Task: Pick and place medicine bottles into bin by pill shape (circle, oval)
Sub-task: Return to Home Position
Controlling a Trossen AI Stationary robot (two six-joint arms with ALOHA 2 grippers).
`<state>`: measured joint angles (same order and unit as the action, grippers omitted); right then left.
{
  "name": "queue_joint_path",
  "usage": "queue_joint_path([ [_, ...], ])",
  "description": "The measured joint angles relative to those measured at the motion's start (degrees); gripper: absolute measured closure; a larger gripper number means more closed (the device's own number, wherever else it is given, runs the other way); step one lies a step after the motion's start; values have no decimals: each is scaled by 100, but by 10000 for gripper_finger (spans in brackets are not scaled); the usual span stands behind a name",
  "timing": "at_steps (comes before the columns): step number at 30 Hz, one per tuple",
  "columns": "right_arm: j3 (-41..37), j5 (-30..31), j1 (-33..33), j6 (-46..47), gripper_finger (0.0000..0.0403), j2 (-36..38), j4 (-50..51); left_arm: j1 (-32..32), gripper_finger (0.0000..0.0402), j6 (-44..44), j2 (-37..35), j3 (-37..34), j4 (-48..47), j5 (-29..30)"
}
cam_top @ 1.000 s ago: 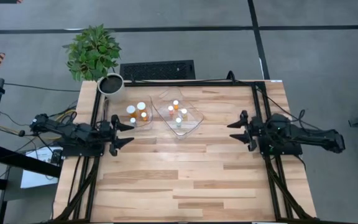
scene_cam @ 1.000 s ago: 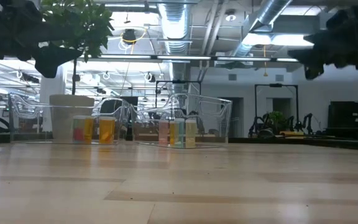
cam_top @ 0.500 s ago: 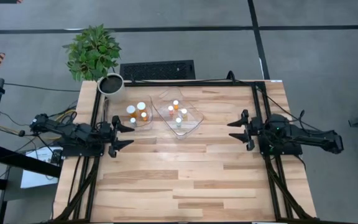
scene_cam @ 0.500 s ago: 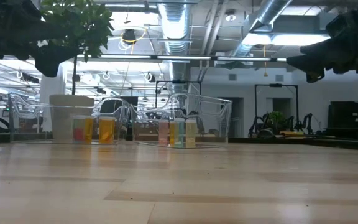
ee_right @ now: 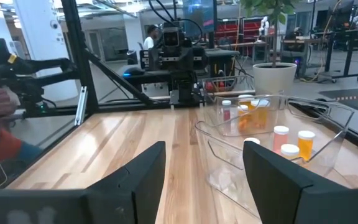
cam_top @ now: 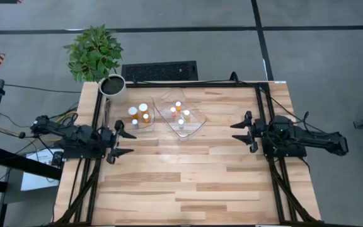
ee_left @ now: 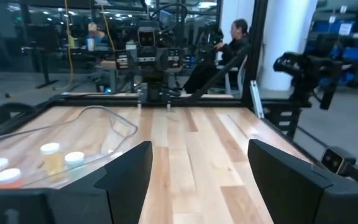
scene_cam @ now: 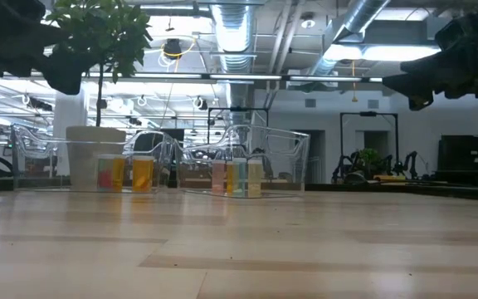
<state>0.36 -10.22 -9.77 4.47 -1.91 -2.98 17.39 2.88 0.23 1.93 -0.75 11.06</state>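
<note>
Several amber bottles with white caps stand upright on their bases in two clear tubs at the table's far middle. Some stand in the left tub (cam_top: 140,117) and some in the right tub (cam_top: 183,118). In the low view the bottles (scene_cam: 142,174) (scene_cam: 235,177) show through the tub walls. My left gripper (cam_top: 126,143) is open and empty, just near of the left tub; its wrist view (ee_left: 197,186) shows bottles (ee_left: 51,155) in that tub. My right gripper (cam_top: 234,132) is open and empty, right of the right tub; its wrist view (ee_right: 204,180) shows both tubs with bottles (ee_right: 306,143).
A white pot (cam_top: 112,87) with a green plant stands at the table's far left corner. Bare wooden tabletop (cam_top: 181,176) lies between the arms and toward the near edge. A person (ee_left: 229,50) sits in the room beyond the table.
My left gripper has moved a little toward the table's near edge, away from the left tub, staying open. The bottles and tubs have not moved.
</note>
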Motion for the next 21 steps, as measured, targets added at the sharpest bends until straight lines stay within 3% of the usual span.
queue_joint_path([
  [4,-2,0,-1,0,178,0,13,-2,143,-139,-11,0,-61,-408],
  [8,-2,-2,-1,2,178,0,17,0,143,-1011,-4,4,-16,-2224],
  [10,-4,-2,1,2,178,0,19,-3,143,-1112,-3,2,51,-2648],
  [17,-7,-7,-1,2,178,0,15,-12,143,-706,0,-12,-43,-1559],
  [21,-7,-9,-1,3,178,0,15,-11,143,-463,0,-17,-57,-1307],
])
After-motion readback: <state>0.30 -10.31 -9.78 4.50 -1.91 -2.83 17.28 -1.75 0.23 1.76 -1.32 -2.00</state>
